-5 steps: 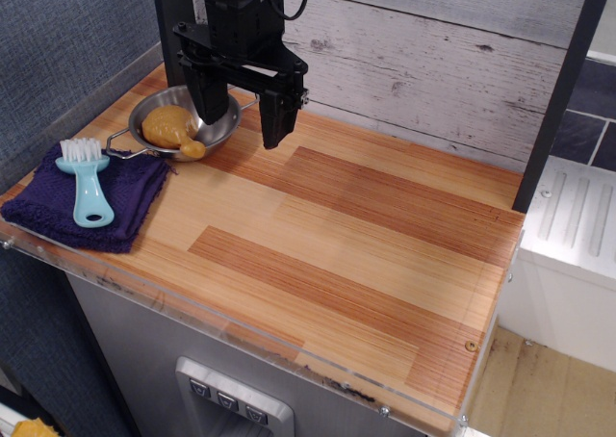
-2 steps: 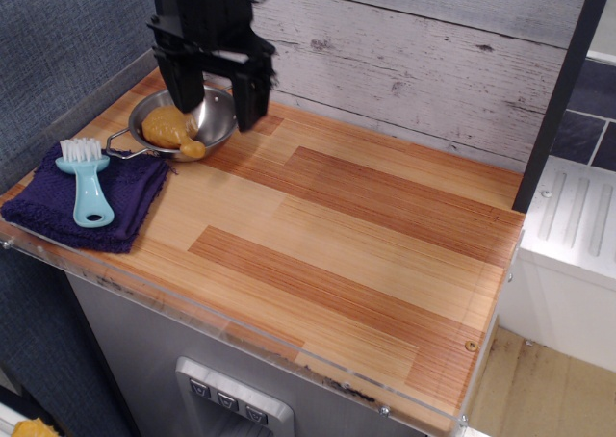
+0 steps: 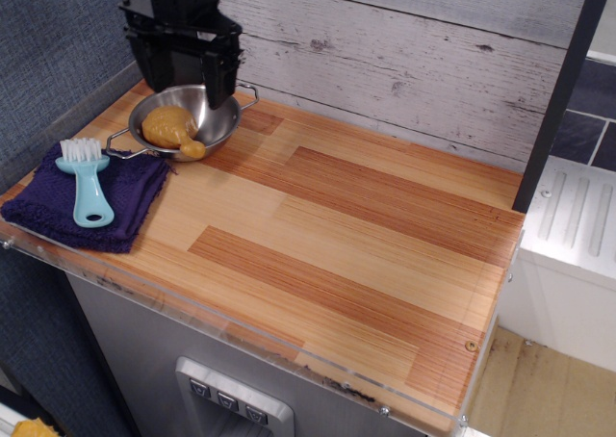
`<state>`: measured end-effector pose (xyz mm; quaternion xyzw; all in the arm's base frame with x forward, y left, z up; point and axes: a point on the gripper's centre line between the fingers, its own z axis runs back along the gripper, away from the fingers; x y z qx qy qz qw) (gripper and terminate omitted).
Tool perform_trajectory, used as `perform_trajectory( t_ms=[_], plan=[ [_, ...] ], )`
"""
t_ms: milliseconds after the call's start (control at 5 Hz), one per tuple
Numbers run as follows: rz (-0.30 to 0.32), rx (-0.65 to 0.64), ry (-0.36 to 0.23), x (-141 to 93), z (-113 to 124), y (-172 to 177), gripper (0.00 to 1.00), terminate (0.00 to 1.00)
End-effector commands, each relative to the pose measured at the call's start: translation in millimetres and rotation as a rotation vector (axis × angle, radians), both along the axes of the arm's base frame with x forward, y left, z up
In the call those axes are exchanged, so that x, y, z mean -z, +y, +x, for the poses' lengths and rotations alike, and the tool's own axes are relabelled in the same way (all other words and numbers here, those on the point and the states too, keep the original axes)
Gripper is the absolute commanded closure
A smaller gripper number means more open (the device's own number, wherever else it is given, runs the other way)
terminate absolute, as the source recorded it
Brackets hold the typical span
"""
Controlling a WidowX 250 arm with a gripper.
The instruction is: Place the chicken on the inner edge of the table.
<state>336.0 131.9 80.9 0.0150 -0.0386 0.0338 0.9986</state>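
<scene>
The golden-tan toy chicken [image 3: 173, 129] lies in a round steel bowl [image 3: 219, 124] at the back left of the striped wooden table [image 3: 337, 235], its bone tip resting on the bowl's front rim. My black gripper [image 3: 183, 81] hangs above the bowl's back part, over and slightly behind the chicken. Its fingers [image 3: 218, 76] are spread apart and hold nothing.
A purple cloth [image 3: 58, 211] lies at the left front edge with a light blue brush [image 3: 87, 182] on it. A grey plank wall [image 3: 404, 62] stands behind the table. A clear acrylic rim [image 3: 289, 346] runs along the front edge. A white unit [image 3: 568, 244] stands to the right.
My gripper has moved left and slightly back, from beside the bowl's right rim to above the bowl. The chicken and bowl have not moved.
</scene>
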Motion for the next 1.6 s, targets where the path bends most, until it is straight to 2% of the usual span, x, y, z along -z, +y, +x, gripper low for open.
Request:
perform_trajectory(
  t_ms=[0,400,1000,1200,1400],
  plan=[
    [0.033,-0.036,0.008,5.9,5.4,25.3,0.0,0.0],
    [0.062,-0.063,0.051,25.5,6.3,38.8,0.0,0.0],
    [0.067,-0.06,0.104,53.2,19.3,28.0,0.0,0.0],
    [0.068,-0.069,0.07,45.3,22.4,20.7,1.0,0.0],
    [0.065,-0.08,-0.016,20.6,21.6,15.6,1.0,0.0]
  ],
)
